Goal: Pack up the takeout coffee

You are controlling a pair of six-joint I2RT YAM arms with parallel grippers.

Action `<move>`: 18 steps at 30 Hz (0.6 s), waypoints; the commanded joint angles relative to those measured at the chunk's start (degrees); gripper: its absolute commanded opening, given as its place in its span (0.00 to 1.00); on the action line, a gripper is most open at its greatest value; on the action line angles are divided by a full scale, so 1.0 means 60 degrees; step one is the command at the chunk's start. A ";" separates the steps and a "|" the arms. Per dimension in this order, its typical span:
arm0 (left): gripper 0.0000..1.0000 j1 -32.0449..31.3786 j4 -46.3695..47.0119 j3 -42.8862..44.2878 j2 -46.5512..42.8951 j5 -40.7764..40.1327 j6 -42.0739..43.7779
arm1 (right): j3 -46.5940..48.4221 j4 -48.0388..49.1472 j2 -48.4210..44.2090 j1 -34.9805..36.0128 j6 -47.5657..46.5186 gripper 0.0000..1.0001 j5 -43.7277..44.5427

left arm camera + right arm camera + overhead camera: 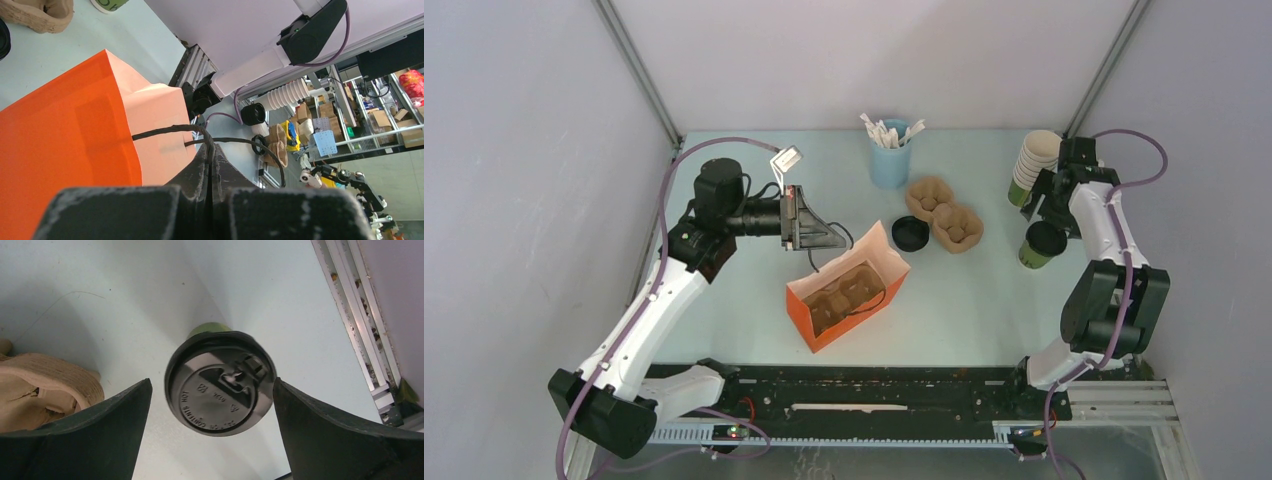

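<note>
The takeout coffee [1041, 243], a green cup with a black lid, stands upright at the table's right. In the right wrist view its lid [220, 382] lies between my spread fingers, touching neither. My right gripper [1046, 214] is open and hovers just above and behind it. My left gripper [832, 238] is shut on the black cord handle [211, 145] of the orange paper bag [844, 295], holding its mouth open. A brown cardboard carrier [839, 296] sits inside the bag.
A loose black lid [910, 233] lies beside a spare brown carrier [944, 212]. A blue cup of stirrers [890, 152] stands at the back. A stack of lidless cups [1034, 165] stands behind my right gripper. A carrier edge [45, 385] shows at the left.
</note>
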 commanded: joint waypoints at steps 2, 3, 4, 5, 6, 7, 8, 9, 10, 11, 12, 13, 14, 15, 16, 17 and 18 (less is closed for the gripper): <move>0.00 -0.0070 0.0009 0.0414 0.0017 -0.0044 0.0192 | 0.0387 -0.0001 -0.0556 0.0075 0.0390 1.00 0.0088; 0.00 -0.0070 0.0014 0.0408 0.0017 -0.0045 0.0192 | 0.0386 0.0010 -0.0553 0.0113 0.0444 1.00 0.0108; 0.00 -0.0070 0.0008 0.0405 0.0022 -0.0052 0.0192 | 0.0386 0.0004 -0.0529 0.0162 0.0484 1.00 0.0142; 0.00 -0.0070 0.0012 0.0411 0.0030 -0.0058 0.0192 | 0.0386 -0.0006 -0.0477 0.0201 0.0522 1.00 0.0153; 0.00 -0.0070 0.0008 0.0411 0.0041 -0.0055 0.0192 | 0.0386 -0.0042 -0.0437 0.0220 0.0565 1.00 0.0123; 0.00 -0.0070 0.0011 0.0421 0.0044 -0.0048 0.0185 | 0.0368 -0.0071 -0.0397 0.0223 0.0611 1.00 0.0094; 0.00 -0.0070 0.0011 0.0422 0.0033 -0.0047 0.0191 | 0.0338 -0.0063 -0.0365 0.0212 0.0607 1.00 0.0070; 0.00 -0.0072 -0.0002 0.0415 0.0032 -0.0045 0.0192 | 0.0296 -0.0036 -0.0339 0.0198 0.0576 1.00 0.0012; 0.00 -0.0070 0.0000 0.0408 0.0032 -0.0043 0.0192 | 0.0285 -0.0019 -0.0297 0.0174 0.0515 1.00 -0.0108; 0.00 -0.0070 0.0001 0.0407 0.0015 -0.0041 0.0192 | 0.0271 -0.0020 -0.0255 0.0166 0.0458 0.99 -0.0217; 0.00 -0.0081 0.0001 0.0398 0.0017 -0.0044 0.0192 | 0.0278 -0.0033 -0.0225 0.0144 0.0414 0.99 -0.0342; 0.00 -0.0084 0.0001 0.0382 0.0009 -0.0044 0.0192 | 0.0274 -0.0062 -0.0210 0.0136 0.0361 0.99 -0.0422; 0.00 -0.0085 -0.0010 0.0378 0.0016 -0.0045 0.0192 | 0.0262 -0.0100 -0.0197 0.0123 0.0320 0.99 -0.0425; 0.00 -0.0090 -0.0001 0.0371 0.0004 -0.0045 0.0203 | 0.0235 -0.0120 -0.0194 0.0121 0.0289 0.99 -0.0374; 0.00 -0.0085 0.0000 0.0364 0.0002 -0.0035 0.0206 | 0.0167 -0.0128 -0.0217 0.0110 0.0259 1.00 -0.0300; 0.00 -0.0085 -0.0005 0.0371 0.0010 -0.0043 0.0207 | 0.0112 -0.0129 -0.0238 0.0106 0.0230 1.00 -0.0224; 0.00 -0.0087 -0.0004 0.0364 0.0016 -0.0044 0.0207 | 0.0077 -0.0149 -0.0263 0.0081 0.0221 1.00 -0.0144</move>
